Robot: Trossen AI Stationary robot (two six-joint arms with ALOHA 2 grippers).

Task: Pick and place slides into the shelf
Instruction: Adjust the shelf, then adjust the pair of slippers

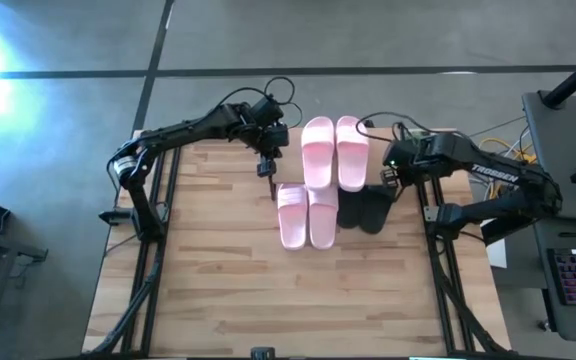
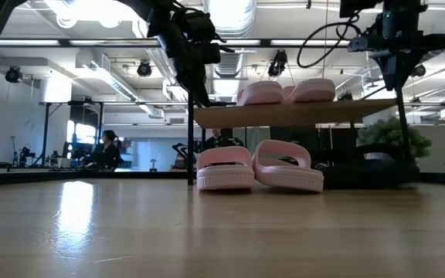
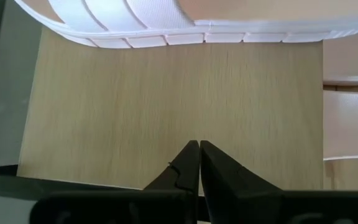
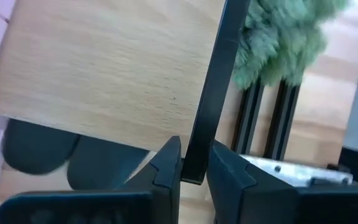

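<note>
Your left hand [image 1: 267, 168] hangs at the left end of the small low shelf with the light-wood top board on thin black legs [image 2: 292, 113], its two dark fingers [image 3: 194, 163] pressed together on nothing. Your right hand [image 1: 388, 176] is at the shelf's right end, fingers [image 4: 166, 163] partly open around the thin black edge bar [image 4: 211, 93] of the shelf. Two light pink open-toe slides [image 1: 334, 150] lie side by side on the top board. Two more light pink slides [image 1: 306, 214] sit on the wooden bench [image 1: 218, 290] under the shelf's left half, poking out toward the near side. The two black slides [image 1: 362, 208] sit just to their right, under the board.
</note>
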